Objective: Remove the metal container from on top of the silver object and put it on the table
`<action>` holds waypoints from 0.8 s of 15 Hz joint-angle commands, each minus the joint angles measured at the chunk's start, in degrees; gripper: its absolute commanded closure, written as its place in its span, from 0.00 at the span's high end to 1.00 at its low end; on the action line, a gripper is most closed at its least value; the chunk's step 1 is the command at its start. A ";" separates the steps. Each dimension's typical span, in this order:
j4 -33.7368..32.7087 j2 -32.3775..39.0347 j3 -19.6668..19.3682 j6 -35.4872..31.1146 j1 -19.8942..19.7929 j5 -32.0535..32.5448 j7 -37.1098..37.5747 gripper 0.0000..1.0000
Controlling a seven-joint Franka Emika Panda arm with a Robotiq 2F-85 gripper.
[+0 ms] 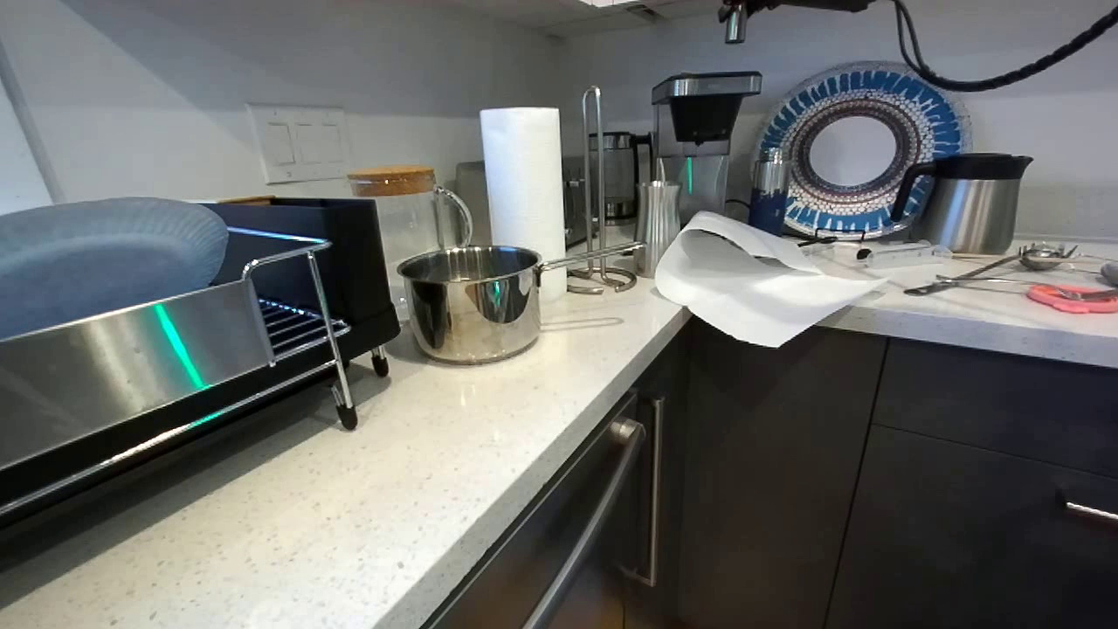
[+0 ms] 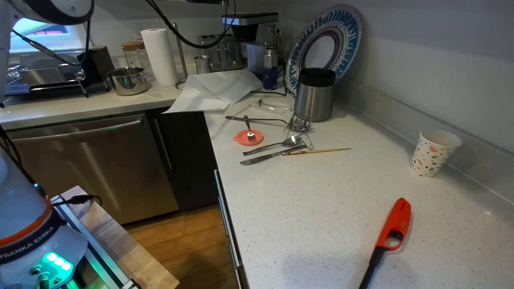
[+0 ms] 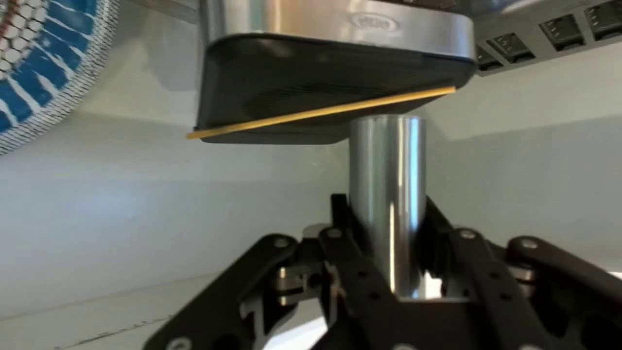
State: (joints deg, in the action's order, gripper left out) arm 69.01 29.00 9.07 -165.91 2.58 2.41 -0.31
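Pale walls (image 1: 410, 79) back the speckled table (image 1: 472, 428) where it turns a corner. Leftmost in an exterior view, the dish rack (image 1: 131, 367), handled pot (image 1: 476, 310) and paper-towel roll (image 1: 522, 179) crowd one wing, narrowing any landing spot. Midway, higher than the coffee maker (image 1: 701, 118), probably the silver object, hangs the metal container (image 3: 388, 155), upright; the claw (image 3: 386, 214) is clamped around its sides, leaving the lower end free, presumably for standing it on the table. A thin stick (image 3: 320, 113) across the coffee maker's top might get knocked. Just right, the white sheet (image 1: 755, 284) droops over the edge and could slide; beyond, the blue patterned disc (image 1: 930, 122), steel carafe (image 1: 974, 210) and loose utensils (image 1: 1046, 255) add obstacles.
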 commanded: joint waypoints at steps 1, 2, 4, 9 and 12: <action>13.81 -8.86 -8.19 -1.53 3.36 3.57 10.78 0.11; 16.33 -10.20 -9.08 -1.74 3.73 3.76 12.38 0.11; 21.60 -12.64 -9.90 -1.65 4.08 3.43 14.36 0.11; 35.92 -16.90 -11.80 -8.67 4.86 3.97 18.69 0.11; 45.57 -18.03 -13.62 -16.57 4.97 3.78 19.25 0.11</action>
State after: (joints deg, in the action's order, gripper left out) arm 103.30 14.72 -2.00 -175.73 6.61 4.55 16.44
